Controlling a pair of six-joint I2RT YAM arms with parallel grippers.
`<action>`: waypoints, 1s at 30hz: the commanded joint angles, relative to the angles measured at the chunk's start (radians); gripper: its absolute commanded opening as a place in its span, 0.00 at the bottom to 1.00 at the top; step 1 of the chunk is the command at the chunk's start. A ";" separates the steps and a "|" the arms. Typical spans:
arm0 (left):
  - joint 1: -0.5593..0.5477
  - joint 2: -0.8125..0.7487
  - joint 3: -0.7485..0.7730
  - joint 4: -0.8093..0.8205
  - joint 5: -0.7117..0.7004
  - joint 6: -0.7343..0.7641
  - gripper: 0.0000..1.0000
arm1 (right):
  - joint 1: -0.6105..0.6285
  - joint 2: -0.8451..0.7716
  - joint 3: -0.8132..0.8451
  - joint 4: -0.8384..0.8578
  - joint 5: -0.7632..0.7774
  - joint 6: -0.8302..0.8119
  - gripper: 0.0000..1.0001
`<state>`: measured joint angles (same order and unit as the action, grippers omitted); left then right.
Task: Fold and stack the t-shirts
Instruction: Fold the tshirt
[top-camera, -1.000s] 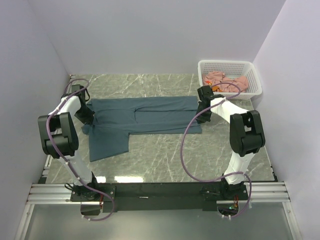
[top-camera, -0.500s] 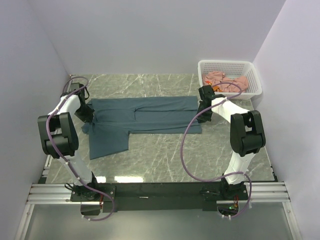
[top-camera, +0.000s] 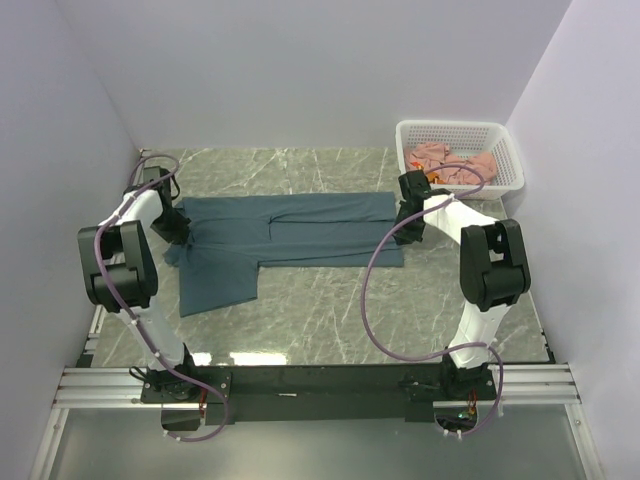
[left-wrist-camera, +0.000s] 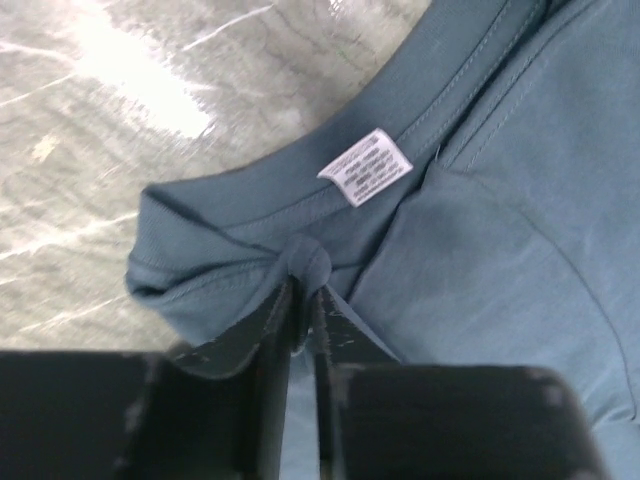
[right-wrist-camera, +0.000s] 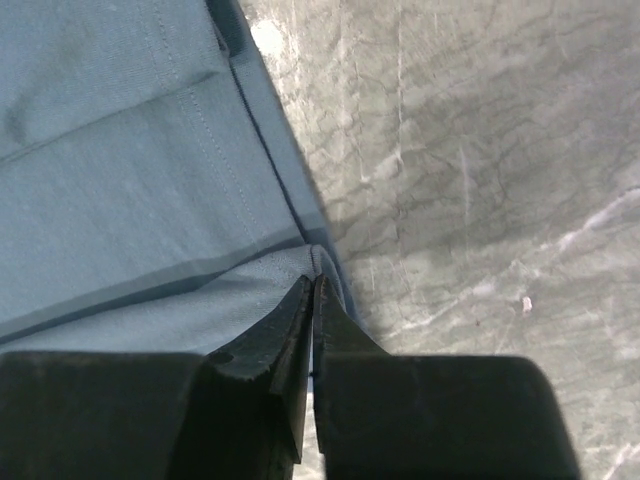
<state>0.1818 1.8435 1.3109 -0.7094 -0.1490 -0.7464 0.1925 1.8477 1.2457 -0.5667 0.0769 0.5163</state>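
1. Grey-green veined marble tabletop (top-camera: 330, 310), flat and glossy with white streaks, carries everything; bright glare shows on it in the left wrist view.
2. The dark slate-blue soft cloth t-shirt (top-camera: 300, 235) lies spread lengthwise across the middle of the tabletop, between the two grippers. Its collar end is at the left and its hem end at the right. One sleeve hangs out toward the near edge on the left side. The cloth is matte and smooth, folded in long flat bands with stitched seams along the edges.
3. The white plastic lattice basket (top-camera: 455, 124), rectangular with open grid walls, sits at the far right corner, well apart from the blue shirt.
4. Crumpled salmon-pink cloth shirts (top-camera: 450, 165) lie bunched inside that basket.
5. The black left gripper (left-wrist-camera: 303, 275) sits at the collar end. Its fingers stand almost together with only a thin slit between them, and a small puckered tuft of collar cloth is pinched at the tips.
6. The black right gripper (right-wrist-camera: 312, 285) sits at the hem corner. Its tapered fingers are all but touching, and the raised edge of the hem is nipped between them, right beside bare marble.
7. A small white printed care label (left-wrist-camera: 366, 167), rectangular and tilted, is sewn inside the collar band just beyond the left fingertips; its text is too blurred to read.
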 joint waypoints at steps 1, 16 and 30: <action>0.004 0.013 0.011 0.057 0.015 0.002 0.20 | -0.016 0.025 0.049 0.031 0.017 -0.001 0.08; 0.004 -0.210 -0.080 -0.001 -0.041 0.010 0.95 | 0.001 -0.215 -0.014 -0.001 -0.031 -0.018 0.50; -0.168 -0.661 -0.607 0.022 0.031 -0.155 0.76 | 0.200 -0.573 -0.347 0.086 -0.114 0.013 0.52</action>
<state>0.0639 1.2167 0.7517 -0.7296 -0.1436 -0.8177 0.3721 1.3361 0.9413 -0.5343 -0.0040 0.5083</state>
